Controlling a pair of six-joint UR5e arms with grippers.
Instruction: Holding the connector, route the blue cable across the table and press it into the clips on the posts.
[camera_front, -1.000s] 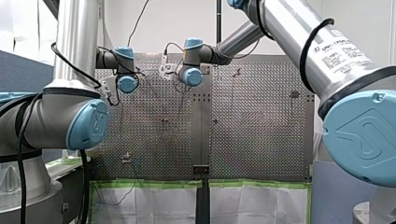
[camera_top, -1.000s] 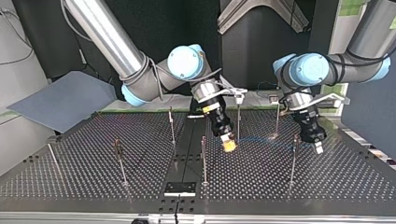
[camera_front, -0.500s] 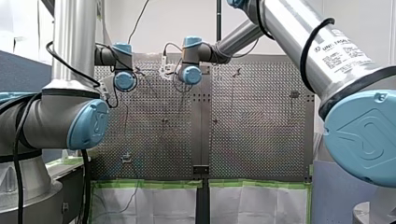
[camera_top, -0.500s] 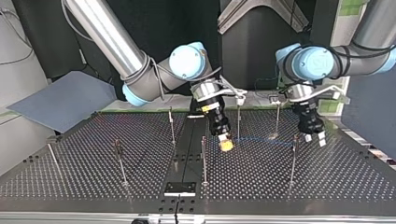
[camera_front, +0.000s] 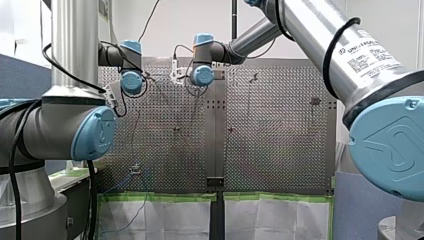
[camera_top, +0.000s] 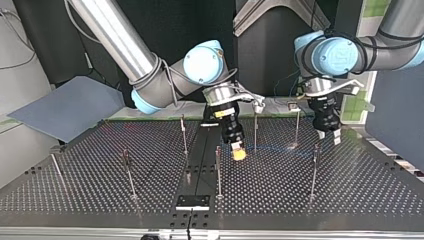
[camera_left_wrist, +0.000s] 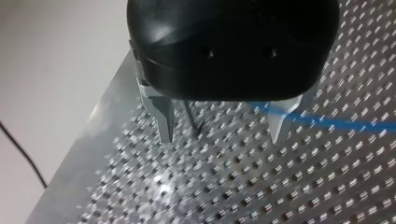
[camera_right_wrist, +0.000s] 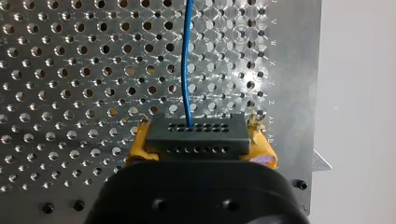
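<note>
Drawn back, my left end effector (camera_left_wrist: 220, 137) spread empty, my right end effector (camera_top: 239, 153) clenched on connector (camera_right_wrist: 196, 137)

A white wall (camera_front: 190, 25) is seen beyond the table (camera_front: 280, 150). White sheeting (camera_front: 270, 220), edged with green tape (camera_front: 160, 197), is seen at its near edge.

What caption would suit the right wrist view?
My right tool grips a black connector, its blue cable running ahead over the perforated table.
</note>
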